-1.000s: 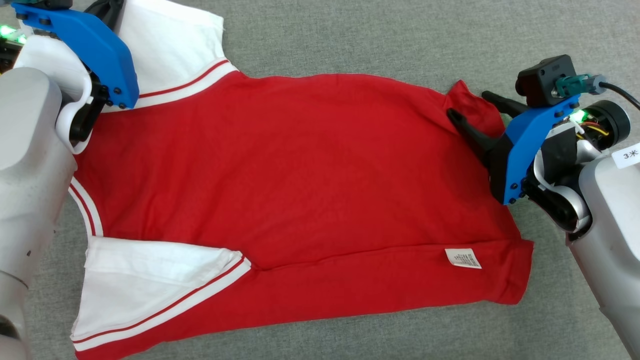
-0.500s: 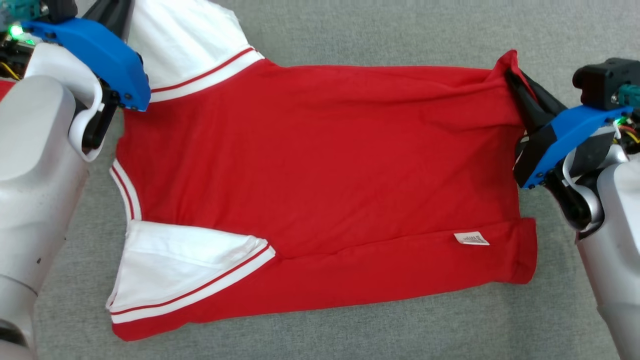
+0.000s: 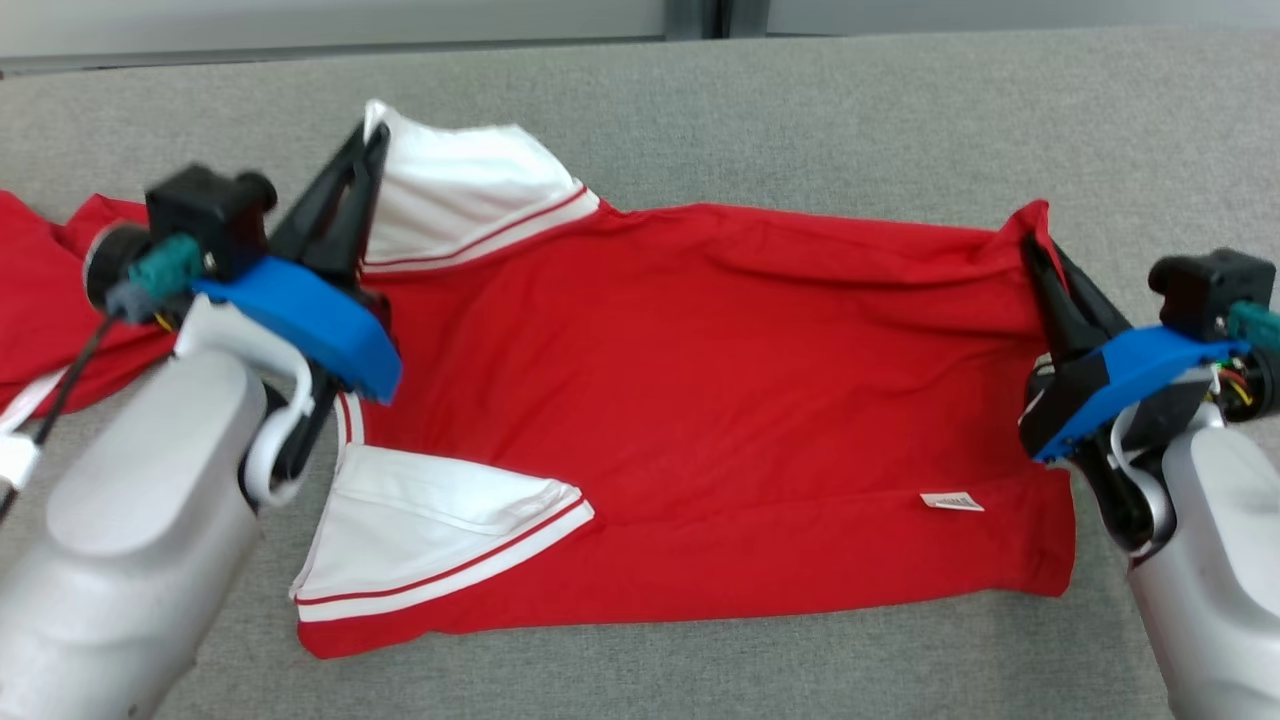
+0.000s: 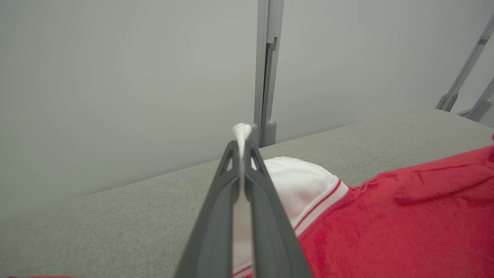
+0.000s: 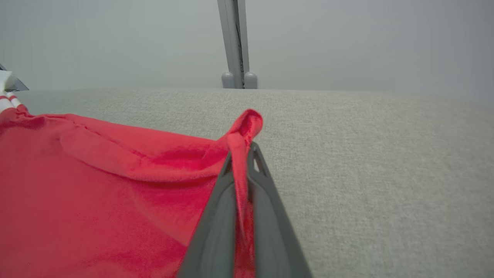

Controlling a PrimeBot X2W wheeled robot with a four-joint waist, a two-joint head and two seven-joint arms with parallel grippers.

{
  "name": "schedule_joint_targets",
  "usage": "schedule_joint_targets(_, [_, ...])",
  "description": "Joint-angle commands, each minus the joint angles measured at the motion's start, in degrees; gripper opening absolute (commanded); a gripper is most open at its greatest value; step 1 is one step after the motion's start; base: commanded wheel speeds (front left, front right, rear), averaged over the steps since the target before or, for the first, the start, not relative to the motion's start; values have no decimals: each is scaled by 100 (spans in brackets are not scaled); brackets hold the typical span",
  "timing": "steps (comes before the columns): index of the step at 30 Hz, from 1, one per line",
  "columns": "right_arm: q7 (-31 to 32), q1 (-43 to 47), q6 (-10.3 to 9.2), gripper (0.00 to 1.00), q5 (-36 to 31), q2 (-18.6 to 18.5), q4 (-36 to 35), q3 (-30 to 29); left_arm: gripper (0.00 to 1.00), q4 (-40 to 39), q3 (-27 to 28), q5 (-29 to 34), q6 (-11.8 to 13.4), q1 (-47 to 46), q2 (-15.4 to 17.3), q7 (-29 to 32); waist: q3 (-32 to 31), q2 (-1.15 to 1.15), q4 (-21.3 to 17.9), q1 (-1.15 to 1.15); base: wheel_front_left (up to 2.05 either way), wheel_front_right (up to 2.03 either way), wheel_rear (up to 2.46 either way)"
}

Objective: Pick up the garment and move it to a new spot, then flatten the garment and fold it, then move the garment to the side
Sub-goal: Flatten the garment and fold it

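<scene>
Left fingers (image 3: 335, 200) are pressed together on the tip of the white sleeve (image 3: 460, 190) of the red garment (image 3: 700, 380). The right fingers (image 3: 1065, 300) pinch its red hem corner. The garment's far edge is drawn between the two pairs, and the rest spreads back toward the wrists on the grey counter (image 3: 800, 110). A second red cloth (image 3: 40, 290) lies outside the sleeve-side pair.
</scene>
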Motion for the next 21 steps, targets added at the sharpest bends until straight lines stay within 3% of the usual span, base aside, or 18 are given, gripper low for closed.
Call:
schedule_joint_targets(1, [-85, 151, 1, 0, -23, 14, 16, -33, 0, -234, -10, -22, 107, 232, 83, -46, -53, 0, 10, 1, 0, 0, 0])
schedule_joint_targets(11, [-529, 759, 1, 0, -116, 28, 59, -65, 0, -2094, -9, -164, 1013, 1861, 693, -64, -385, 0, 180, 1, 0, 0, 0])
schedule_joint_targets(20, [-823, 1080, 1, 0, -75, 83, 73, -57, 0, -2774, -16, -376, 1401, 2691, 959, -53, -557, 0, 259, 1, 0, 0, 0])
schedule_joint_targets(21, [-871, 1111, 1, 32, -63, 87, 64, -77, 0, -2794, -11, -377, 1442, 2734, 979, -58, -570, 0, 261, 1, 0, 0, 0])
